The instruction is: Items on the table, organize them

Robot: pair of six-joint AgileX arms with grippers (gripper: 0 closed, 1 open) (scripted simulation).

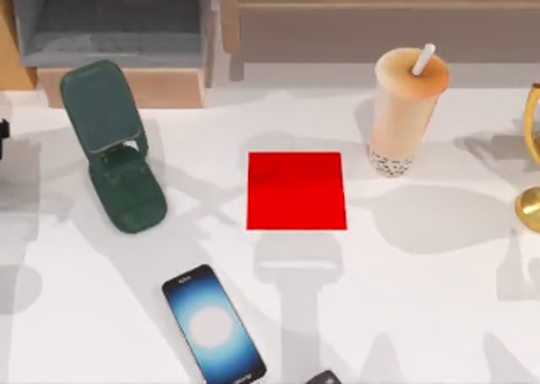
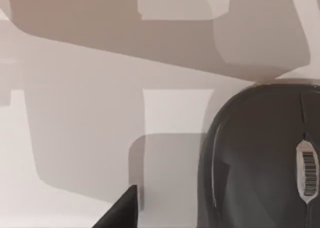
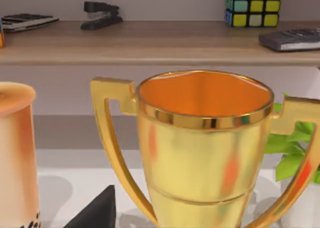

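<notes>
Even, bright lighting across the white counter (image 1: 439, 300). Soft grey shadows overlap on it, several long ones running toward the near edge; the bubble-tea cup (image 1: 403, 114) casts one toward the right edge. The trophy (image 3: 202, 153) carries blurred orange reflections. The phone (image 1: 213, 325) screen glows white-blue. The mouse (image 2: 260, 163) sits dark against layered hard-edged shadows.

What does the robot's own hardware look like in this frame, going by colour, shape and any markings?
Little of it is in frame. The left gripper appears in the left wrist view as a plain matte black wedge tapering to a point. The right gripper looks the same in the right wrist view: black, angular, smooth. Neither part carries visible cables, labels or markings.
</notes>
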